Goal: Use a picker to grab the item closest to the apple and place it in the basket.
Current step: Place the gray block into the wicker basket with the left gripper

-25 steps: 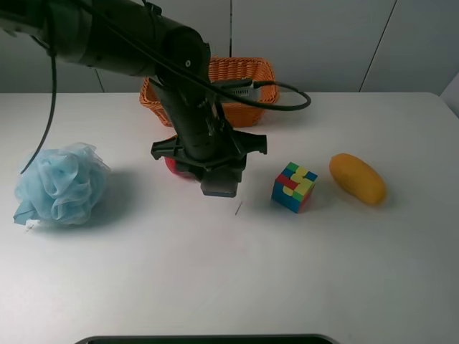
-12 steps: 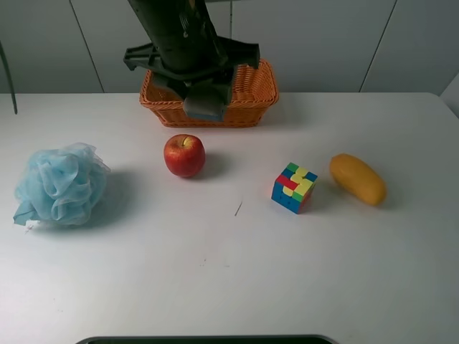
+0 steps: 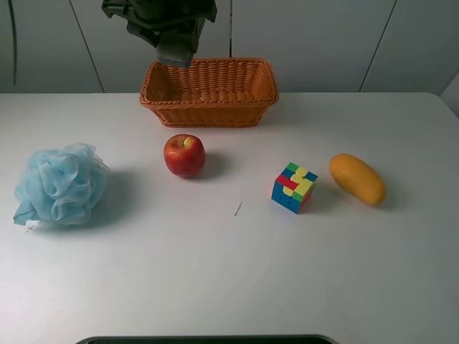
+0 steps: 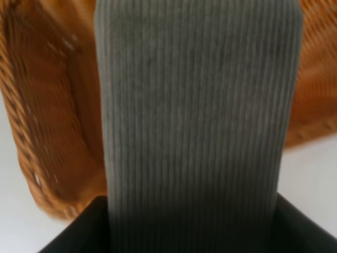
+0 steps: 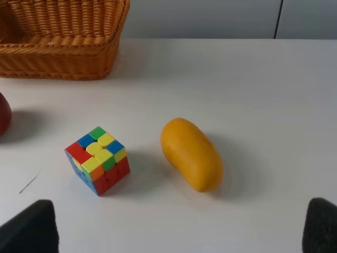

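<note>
From the high camera I see the left gripper [image 3: 176,47] hanging above the back left corner of the basket [image 3: 208,92], clear of the wicker. Its wrist camera is almost filled by a grey ribbed pad [image 4: 195,116] with the basket's weave behind it, so I cannot tell whether its jaws are apart or together. The right gripper [image 5: 176,229] is spread wide, its two dark fingertips [image 5: 29,229] at opposite edges of its wrist view. The puzzle cube [image 3: 294,187] sits on the white table [image 3: 229,287], a corner turned toward the high camera, to the right of the apple [image 3: 184,155] and near the mango [image 3: 357,178], touching neither. A thin dark mark [image 3: 238,208] lies on the table between apple and cube. The blue bath pouf [image 3: 61,185] rests well apart on the left.
</note>
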You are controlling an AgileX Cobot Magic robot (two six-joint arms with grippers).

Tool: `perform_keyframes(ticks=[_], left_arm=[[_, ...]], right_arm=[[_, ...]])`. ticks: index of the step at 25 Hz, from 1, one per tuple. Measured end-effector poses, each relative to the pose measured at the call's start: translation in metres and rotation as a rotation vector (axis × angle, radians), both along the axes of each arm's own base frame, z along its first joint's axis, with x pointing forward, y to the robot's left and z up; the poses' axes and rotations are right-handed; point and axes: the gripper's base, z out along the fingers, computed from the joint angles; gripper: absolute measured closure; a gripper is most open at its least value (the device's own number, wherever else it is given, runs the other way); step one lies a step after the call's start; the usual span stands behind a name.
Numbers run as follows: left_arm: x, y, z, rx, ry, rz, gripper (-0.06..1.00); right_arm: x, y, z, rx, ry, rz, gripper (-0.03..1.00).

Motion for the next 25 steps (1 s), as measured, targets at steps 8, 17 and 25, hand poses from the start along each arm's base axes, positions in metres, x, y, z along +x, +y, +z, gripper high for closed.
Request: perform_keyframes(ticks=[8, 17, 25], left_arm=[[0.052, -0.002, -0.048, 0.048, -0.044, -0.052, 0.41], [0.073, -0.013, -0.100, 0.002, -0.060, -0.070, 0.41], [0.074, -0.014, -0.101, -0.010, -0.073, -0.071, 0.41]], right_arm=[[0.000, 0.000, 0.000, 0.000, 0.000, 0.000, 0.27], [0.000, 0.000, 0.000, 0.000, 0.000, 0.000, 0.27], [0.000, 0.000, 0.000, 0.000, 0.000, 0.000, 0.27]])
